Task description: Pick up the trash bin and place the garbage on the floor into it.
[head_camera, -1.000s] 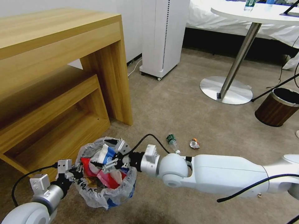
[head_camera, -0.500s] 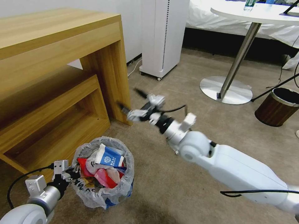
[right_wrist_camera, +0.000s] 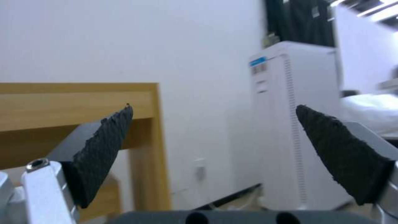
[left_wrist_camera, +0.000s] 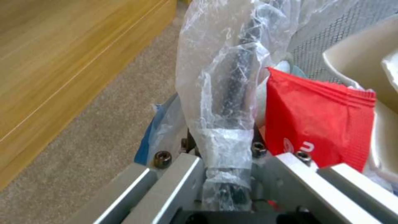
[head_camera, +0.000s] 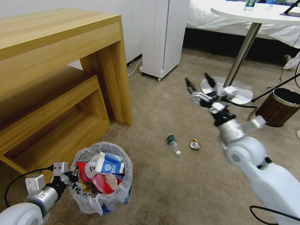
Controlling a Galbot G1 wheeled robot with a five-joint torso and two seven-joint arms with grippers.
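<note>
The trash bin (head_camera: 126, 185), lined with a crinkly plastic bag, stands low at the left. My left gripper (head_camera: 74, 175) is shut on its rim. The left wrist view shows the bag-covered rim (left_wrist_camera: 226, 102) pinched in my left gripper (left_wrist_camera: 226, 155), with a red wrapper (left_wrist_camera: 323, 124) just inside. A blue-white carton (head_camera: 108, 163) lies on top of the garbage in the bin. On the carpet lie a green-label bottle (head_camera: 172, 143) and a crushed cup (head_camera: 195, 144). My right gripper (head_camera: 197, 78) is raised above the floor, open and empty (right_wrist_camera: 211, 137).
A wooden desk (head_camera: 62, 62) with a lower shelf stands at the left. A white floor unit (head_camera: 164, 37) is behind. A round table's metal base (head_camera: 226, 90) and a brown wood-grain bin (head_camera: 278, 107) stand at the right.
My right gripper let go of the blue-white carton into the bin, then swung up and to the right, away from it. The left gripper and bin sank slightly.
</note>
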